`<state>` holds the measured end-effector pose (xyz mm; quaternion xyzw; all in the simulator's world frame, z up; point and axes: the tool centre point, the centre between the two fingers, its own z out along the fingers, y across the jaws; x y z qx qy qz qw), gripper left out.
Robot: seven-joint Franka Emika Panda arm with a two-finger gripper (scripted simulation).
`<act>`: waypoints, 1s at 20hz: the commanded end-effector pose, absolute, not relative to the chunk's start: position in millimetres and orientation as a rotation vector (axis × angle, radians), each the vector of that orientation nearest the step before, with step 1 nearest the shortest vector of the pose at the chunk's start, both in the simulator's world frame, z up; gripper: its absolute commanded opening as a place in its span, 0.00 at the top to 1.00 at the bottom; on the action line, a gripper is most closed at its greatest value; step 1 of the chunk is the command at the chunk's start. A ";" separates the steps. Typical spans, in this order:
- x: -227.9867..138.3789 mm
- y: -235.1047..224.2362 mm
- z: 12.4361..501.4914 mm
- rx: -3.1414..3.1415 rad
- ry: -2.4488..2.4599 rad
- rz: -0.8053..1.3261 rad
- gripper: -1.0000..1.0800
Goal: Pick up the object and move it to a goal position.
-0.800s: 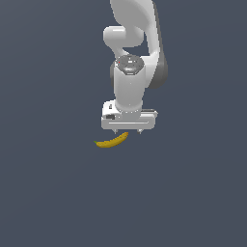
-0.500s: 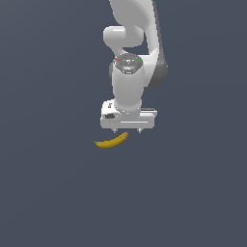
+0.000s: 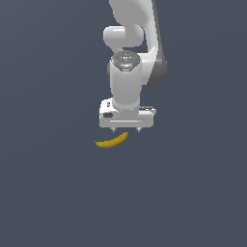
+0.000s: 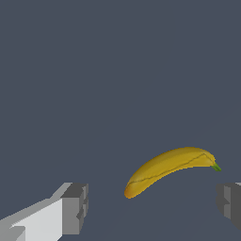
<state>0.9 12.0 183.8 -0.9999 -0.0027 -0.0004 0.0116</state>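
Observation:
The small curved yellow banana (image 3: 112, 141) lies on the dark grey floor, just below my gripper in the exterior view, with one end close to the hand but clear of it. In the wrist view the banana (image 4: 169, 168) shows whole, with a small green stem tip, lying a little ahead of the line between my two fingers. My gripper (image 3: 126, 129) hangs from the white arm above it. Its fingers (image 4: 75, 207) stand wide apart and hold nothing. The gripper (image 4: 153, 207) is open.
A flat dark grey floor (image 3: 53, 193) fills both views. No other object and no marker shows.
The wrist has turned a little and the hand has shifted slightly toward the exterior view's left. The banana has not moved.

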 end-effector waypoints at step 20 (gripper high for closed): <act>-10.7 -8.0 141.5 -3.043 0.650 0.015 0.04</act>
